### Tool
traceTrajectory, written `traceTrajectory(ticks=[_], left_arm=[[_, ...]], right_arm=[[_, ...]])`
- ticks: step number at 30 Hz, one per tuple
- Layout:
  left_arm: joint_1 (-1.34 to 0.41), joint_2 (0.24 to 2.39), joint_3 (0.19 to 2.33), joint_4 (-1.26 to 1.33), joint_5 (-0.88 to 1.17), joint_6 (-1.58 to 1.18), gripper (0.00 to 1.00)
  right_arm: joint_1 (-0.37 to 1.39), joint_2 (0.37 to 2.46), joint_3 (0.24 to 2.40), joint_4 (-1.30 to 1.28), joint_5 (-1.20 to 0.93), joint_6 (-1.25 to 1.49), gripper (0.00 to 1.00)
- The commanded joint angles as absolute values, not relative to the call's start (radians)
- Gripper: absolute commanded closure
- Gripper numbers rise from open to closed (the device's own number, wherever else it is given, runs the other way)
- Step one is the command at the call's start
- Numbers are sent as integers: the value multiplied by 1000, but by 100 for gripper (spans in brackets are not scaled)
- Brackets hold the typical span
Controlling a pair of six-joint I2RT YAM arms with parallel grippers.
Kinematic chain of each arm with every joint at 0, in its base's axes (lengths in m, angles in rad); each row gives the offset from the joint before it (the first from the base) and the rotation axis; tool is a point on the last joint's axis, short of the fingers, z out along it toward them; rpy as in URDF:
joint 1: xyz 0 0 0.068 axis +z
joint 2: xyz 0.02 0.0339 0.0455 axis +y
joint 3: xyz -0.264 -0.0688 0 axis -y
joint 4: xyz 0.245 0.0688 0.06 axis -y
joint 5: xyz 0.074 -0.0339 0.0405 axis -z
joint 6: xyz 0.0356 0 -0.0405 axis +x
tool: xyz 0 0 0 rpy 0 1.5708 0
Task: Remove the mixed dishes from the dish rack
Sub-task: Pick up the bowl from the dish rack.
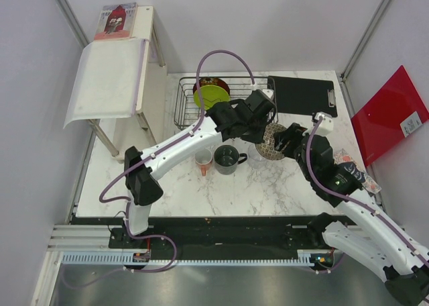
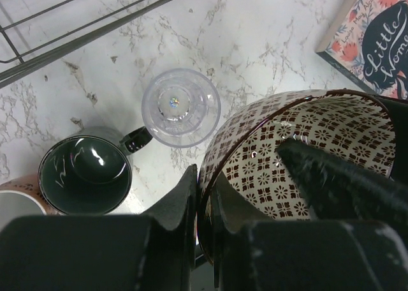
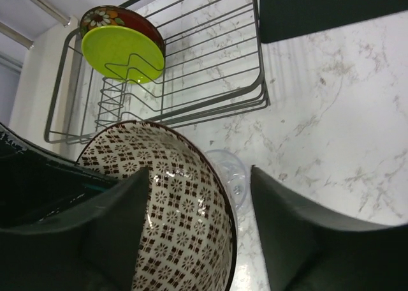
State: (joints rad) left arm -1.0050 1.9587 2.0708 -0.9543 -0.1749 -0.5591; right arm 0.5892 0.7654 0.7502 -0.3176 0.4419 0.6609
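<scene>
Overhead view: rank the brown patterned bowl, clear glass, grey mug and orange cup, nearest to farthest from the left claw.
1. Patterned bowl: gripped at its rim by the left claw, on the right.
2. Clear glass: on the table just in front of the bowl.
3. Grey mug: left of the glass.
4. Orange cup: leftmost, beside the mug.

White arm shells [image 1: 181, 143], black joints [image 1: 141, 178], lilac cables [image 1: 221, 53]; left claw [image 2: 237, 157] and right claw [image 3: 199, 173] are black.

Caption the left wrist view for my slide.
Left hand grips the patterned bowl by its rim; clear glass and dark grey mug stand on the marble table beyond.
</scene>
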Motion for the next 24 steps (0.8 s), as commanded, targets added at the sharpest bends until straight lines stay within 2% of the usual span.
traceTrajectory(ticks=[1,3,4,6,7,9,10,11,12,13,14,16,24], left_arm=[[-1014,1841,2059,-914,-212,-583,98],[-1014,1824,2042,-914,-238,-583,98],[-1014,1818,2039,-914,-247,-580,98],[-1014,1810,2031,-914,-265,-575,98],[-1014,1809,2029,-914,-270,-569,98],[-1012,1804,2031,-914,-290,-558,98],[-1014,1804,2034,-914,-299,-554,95],[-1012,1805,2039,-914,-314,-545,88],[-1012,1804,2045,-914,-324,-517,64],[-1012,1802,2063,-916,-353,-500,47],[-1012,1801,2074,-919,-374,-485,22],[-1008,1798,2118,-928,-447,-447,1],[-925,1726,2154,-933,-669,-471,1]], right_arm=[[589,742,730,-282,439,658,54],[589,729,723,-282,439,663,68],[588,724,721,-284,436,664,82],[589,713,716,-284,434,661,95],[589,710,716,-287,433,663,100],[589,695,716,-287,420,661,100],[589,692,716,-287,416,657,100],[589,686,718,-288,396,650,100],[589,672,721,-285,385,643,100],[589,666,724,-282,368,623,100],[588,655,729,-278,332,612,100],[591,650,747,-275,286,595,100],[589,666,775,-276,68,569,100]])
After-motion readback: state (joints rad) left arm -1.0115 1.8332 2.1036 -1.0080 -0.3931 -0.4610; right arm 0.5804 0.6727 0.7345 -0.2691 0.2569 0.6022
